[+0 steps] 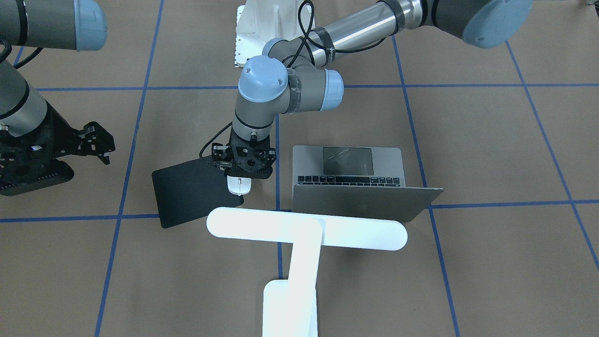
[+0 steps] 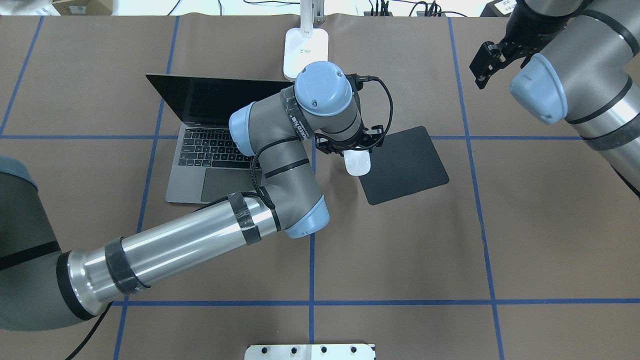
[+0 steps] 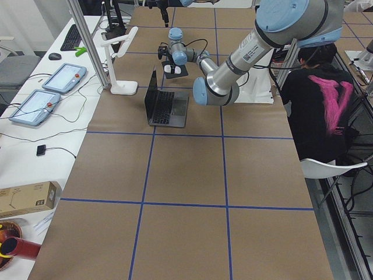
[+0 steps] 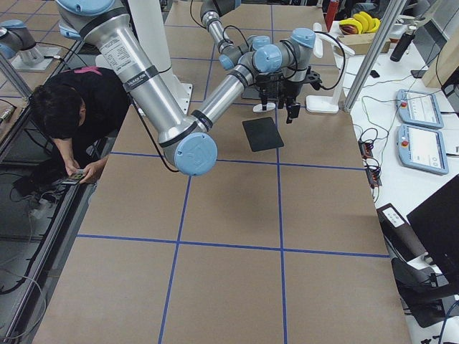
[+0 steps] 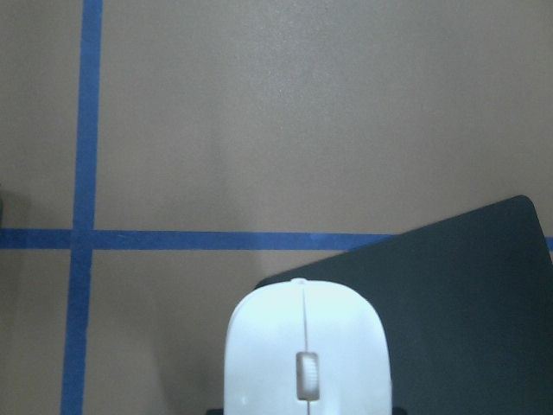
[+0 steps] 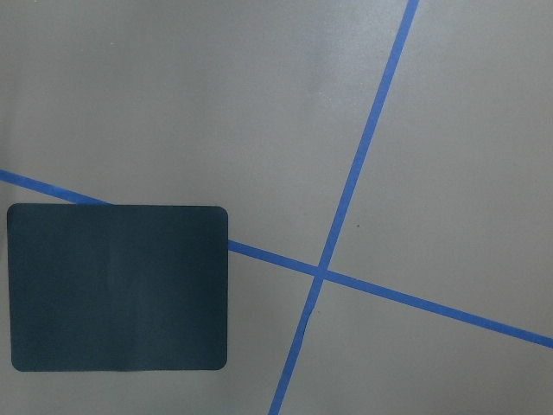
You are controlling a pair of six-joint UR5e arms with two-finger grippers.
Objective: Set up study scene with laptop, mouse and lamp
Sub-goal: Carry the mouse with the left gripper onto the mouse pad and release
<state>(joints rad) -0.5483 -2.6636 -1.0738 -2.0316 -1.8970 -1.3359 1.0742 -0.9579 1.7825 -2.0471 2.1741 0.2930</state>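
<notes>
Overhead exterior: the laptop (image 2: 205,147) sits open on the left, with the lamp (image 2: 306,47) close behind it, so both look done. The left gripper (image 2: 356,152) grips the mouse (image 2: 358,164) over the left edge of the black pad (image 2: 410,165), not yet let go. The right gripper (image 2: 489,61) gapes empty

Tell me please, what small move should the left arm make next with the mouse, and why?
Probably shift the left end effector a little further in over the mouse pad before lowering. It seems to hold the mouse above the pad's corner nearest the laptop, and the left wrist view shows the mouse only partly over the pad.
</notes>
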